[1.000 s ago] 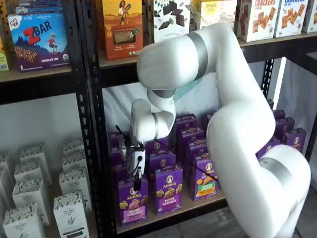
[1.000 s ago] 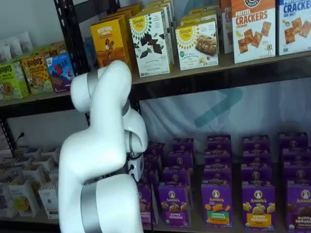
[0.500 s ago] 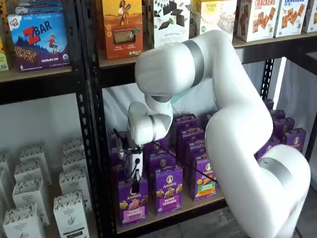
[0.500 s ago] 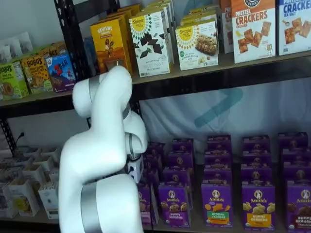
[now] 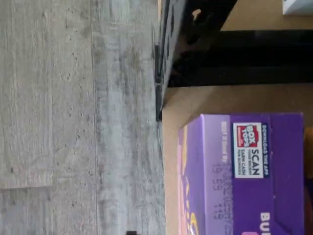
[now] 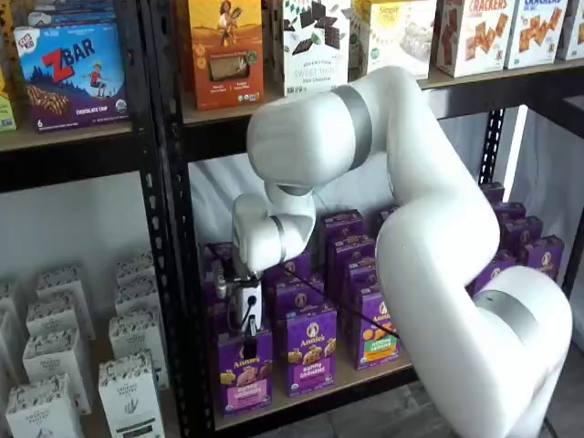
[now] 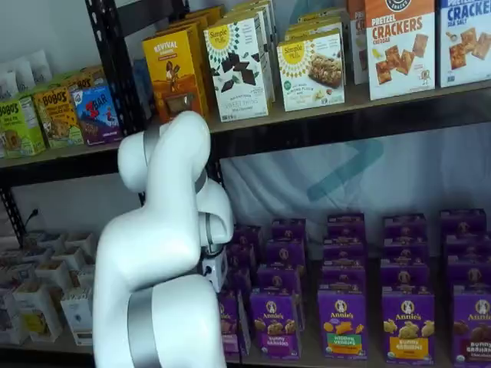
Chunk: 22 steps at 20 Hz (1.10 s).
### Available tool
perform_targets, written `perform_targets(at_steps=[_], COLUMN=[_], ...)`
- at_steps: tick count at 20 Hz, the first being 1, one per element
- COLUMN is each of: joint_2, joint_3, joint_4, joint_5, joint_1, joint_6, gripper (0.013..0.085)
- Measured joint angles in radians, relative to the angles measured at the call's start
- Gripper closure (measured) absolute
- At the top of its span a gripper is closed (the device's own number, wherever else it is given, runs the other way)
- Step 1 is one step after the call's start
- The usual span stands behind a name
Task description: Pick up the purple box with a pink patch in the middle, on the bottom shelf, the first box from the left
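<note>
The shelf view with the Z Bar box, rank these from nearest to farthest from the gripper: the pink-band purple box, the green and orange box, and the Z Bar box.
1. The purple box, right by the gripper on the bottom shelf.
2. The green and orange box, same shelf, farther along the front row.
3. The Z Bar box, high up in the neighboring bay.

White arm (image 6: 420, 219) bent downward — end effector (image 6: 248, 327) hanging vertical, finger gap unclear.

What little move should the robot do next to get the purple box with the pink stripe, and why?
Probably a short drop straight down. In a shelf view the gripper hangs with its fingers level with the purple box on the bottom shelf, not gripping it; whether the jaws are open cannot be told.
</note>
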<state>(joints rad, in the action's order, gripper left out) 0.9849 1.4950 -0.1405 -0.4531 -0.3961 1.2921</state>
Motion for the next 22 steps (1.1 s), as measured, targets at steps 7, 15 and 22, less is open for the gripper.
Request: perform_targets(at_steps=[7,15,22], joint_2=[0.022,0.026,0.03], joint_3=[0.027,0.027,0.018], joint_4=[0.009,0.009,0.018], joint_5=[-0.012,-0.008,0.032], joint_1=[0.001,0.004,0.001], joint_6=[-0.007,-0.004,-0.014], gripper=[0.013,0.013,0.013])
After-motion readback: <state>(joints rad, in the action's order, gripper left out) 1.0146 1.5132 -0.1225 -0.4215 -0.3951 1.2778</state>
